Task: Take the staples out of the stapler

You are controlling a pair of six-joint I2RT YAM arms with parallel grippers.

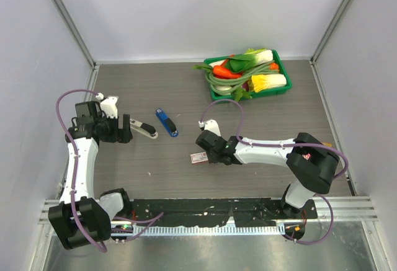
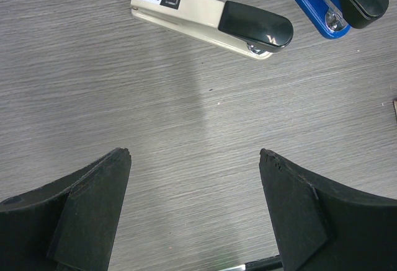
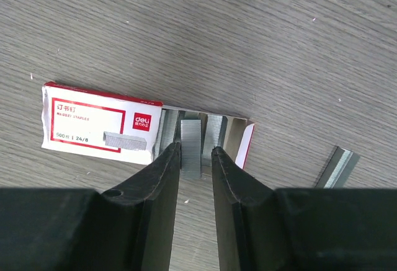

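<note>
A cream stapler with a black cap lies closed at the left; it also shows in the left wrist view. My left gripper is open and empty just left of it, not touching. My right gripper hangs over the open end of a white-and-red staple box. Its jaws are narrowly apart around a silvery strip of staples that lies half inside the box. The strip touches the left finger, with a small gap to the right one. A second strip lies loose on the table to the right.
A blue stapler with a black cap lies just right of the cream one. A green basket of toy vegetables stands at the back right. Grey walls close in the table on three sides.
</note>
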